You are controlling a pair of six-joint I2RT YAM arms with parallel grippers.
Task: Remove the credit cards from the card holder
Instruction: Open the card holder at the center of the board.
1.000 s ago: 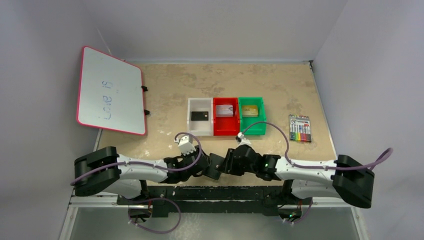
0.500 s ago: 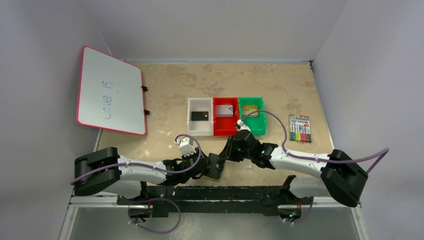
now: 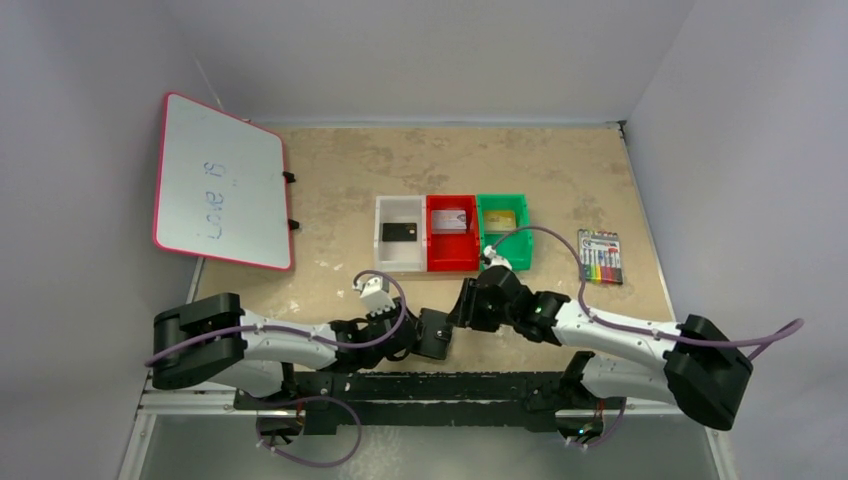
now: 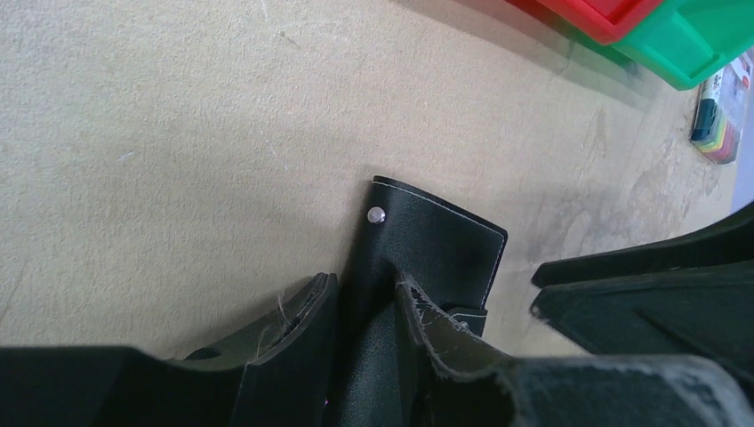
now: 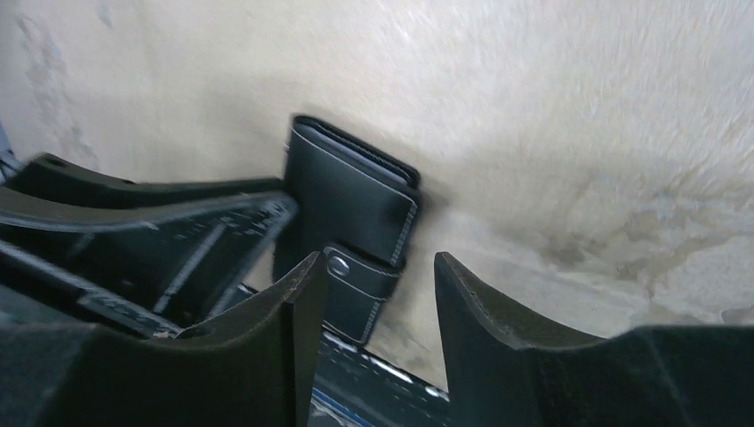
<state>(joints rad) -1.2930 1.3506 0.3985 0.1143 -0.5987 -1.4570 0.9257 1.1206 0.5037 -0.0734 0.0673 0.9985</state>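
Far left, a pink-framed whiteboard (image 3: 222,182) leans half off the worktop (image 3: 400,160), with some scribble on it I can't read. Coming in from that side, the left gripper (image 4: 364,280) is down low by the near edge, and its jaws are clamped on the black card holder (image 4: 436,240). One finger (image 4: 284,320) sits on each face of the leather. The holder looks folded shut, and a silver snap stud (image 4: 376,214) shows on it. Whether it touches the worktop, I can't tell.

Just to its right, the right gripper (image 5: 378,262) points straight at the holder. Its jaws stand apart, holding nothing, and the short strap tab (image 5: 356,294) shows in the gap, close to one finger (image 5: 293,302). I can't say if they touch.

Behind the two grippers, three bins sit side by side in a row. The white bin (image 3: 400,258) has the black card (image 3: 398,232) lying flat in it. The red bin (image 3: 452,255) has the silver-grey card (image 3: 452,220). The green bin (image 3: 524,235) has the gold-tan card (image 3: 500,221). So all three cards are out, each in its own bin, well apart from the holder.

Far right, a clear pack of coloured markers (image 3: 600,257) lies on the worktop beside the green bin, not touching it.
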